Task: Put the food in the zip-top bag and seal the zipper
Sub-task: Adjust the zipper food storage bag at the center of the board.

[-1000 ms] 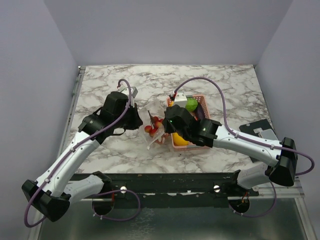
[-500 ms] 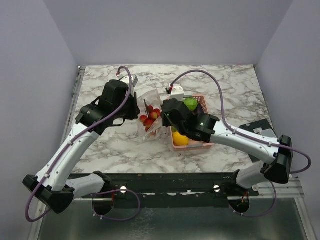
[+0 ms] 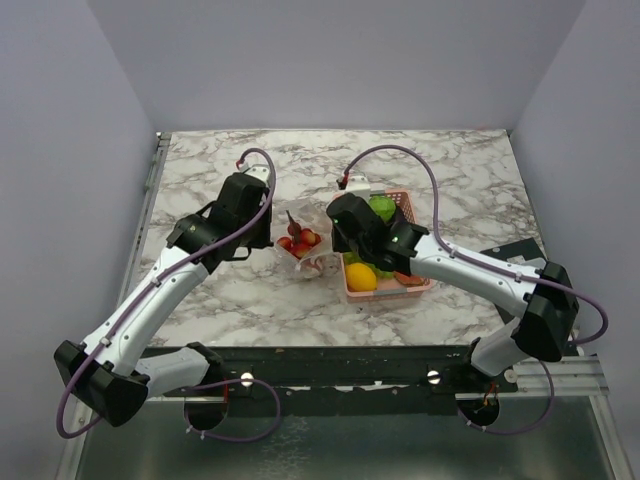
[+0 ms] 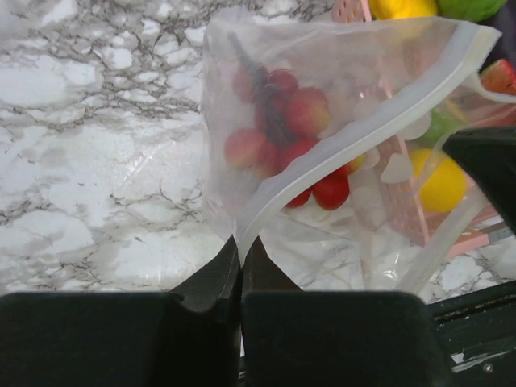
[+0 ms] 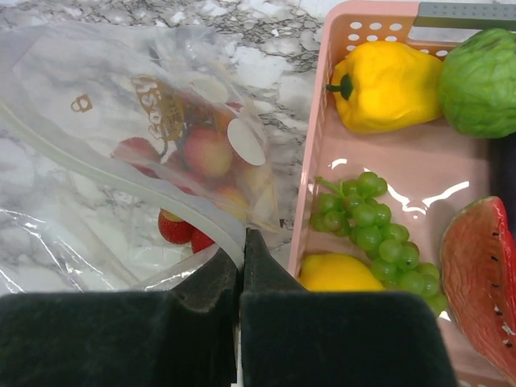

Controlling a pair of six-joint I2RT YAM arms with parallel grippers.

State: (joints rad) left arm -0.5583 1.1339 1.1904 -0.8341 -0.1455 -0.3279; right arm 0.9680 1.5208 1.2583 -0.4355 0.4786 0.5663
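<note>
Left gripper (image 4: pixel 240 246): jaws pressed together, pinching one end of the bag's closure strip (image 4: pixel 363 129). Right gripper (image 5: pixel 242 242): jaws also pressed together, pinching the bag edge at the strip's other end, just beside the basket wall.

Bag (image 3: pixel 300 250): clear, crinkled, stretched between the two grippers over the marble table (image 3: pixel 200 160), left of the basket. Cannot tell whether its bottom rests on the table. Red berry cluster (image 4: pixel 282 137) is inside the bag, seen through the plastic. A few of its red pieces show below the strip line in both wrist views.

Pink slotted basket (image 5: pixel 419 169): right of the bag, and the bag's near corner lies against or just in front of its side wall. Contents:
- yellow pepper (image 5: pixel 379 85) at the far end
- round green fruit (image 5: pixel 480 81) beside the pepper
- green grapes (image 5: pixel 371 226) mid-floor
- lemon (image 5: pixel 339 276) touching the grapes at the near end
- watermelon slice (image 5: pixel 484 274) at the right edge

The right arm reaches across the basket's far-left corner, hiding part of it in the top view.
</note>
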